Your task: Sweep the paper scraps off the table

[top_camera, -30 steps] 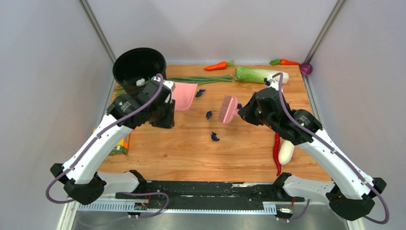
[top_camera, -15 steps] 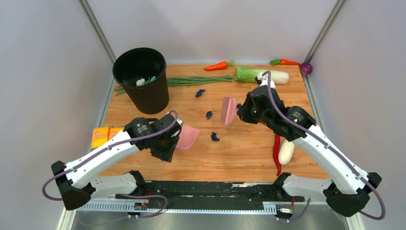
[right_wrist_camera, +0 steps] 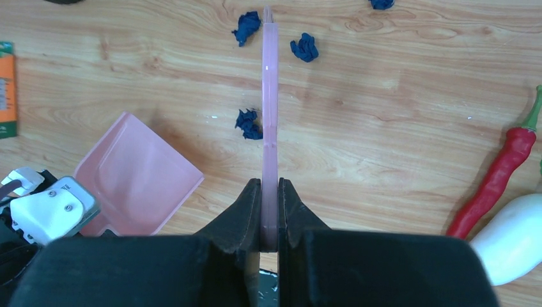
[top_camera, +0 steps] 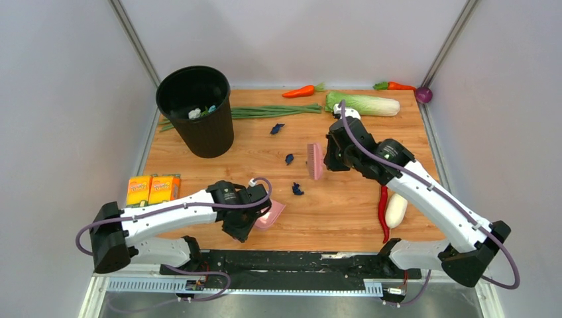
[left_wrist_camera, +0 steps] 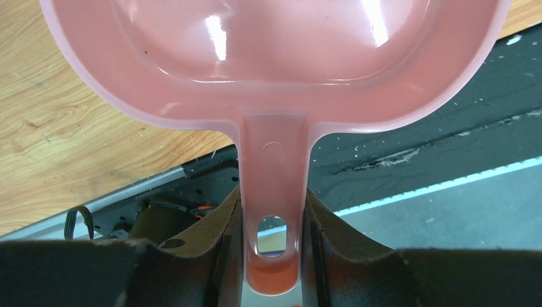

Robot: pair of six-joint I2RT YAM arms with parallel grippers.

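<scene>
Five dark navy paper scraps lie mid-table [top_camera: 344, 212]: one [top_camera: 277, 128] far, one [top_camera: 289, 158] just left of the pink brush [top_camera: 315, 161], two under the brush and my right gripper, one [top_camera: 297, 189] nearer. My right gripper [top_camera: 331, 154] is shut on the brush handle. In the right wrist view the brush [right_wrist_camera: 270, 96] is edge-on between the jaws of that gripper [right_wrist_camera: 269, 192], with scraps [right_wrist_camera: 248, 123], [right_wrist_camera: 247, 27], [right_wrist_camera: 305, 47] close beside it. My left gripper [top_camera: 248, 215] is shut on the handle [left_wrist_camera: 271, 192] of the pink dustpan [top_camera: 272, 213], low at the table's near edge, left of the nearest scrap.
A black bin [top_camera: 195, 106] holding trash stands far left. Green onions [top_camera: 272, 110], two carrots [top_camera: 301, 91], [top_camera: 396, 85] and a cabbage [top_camera: 363, 104] line the far edge. A red chilli [top_camera: 383, 209] and white radish [top_camera: 396, 209] lie right. Orange boxes [top_camera: 154, 189] sit left. A black rail [top_camera: 291, 262] runs along the front.
The left arm carried the dustpan from beside the bin down to the table's near edge. The right arm kept the brush about where it was and turned it a little.
</scene>
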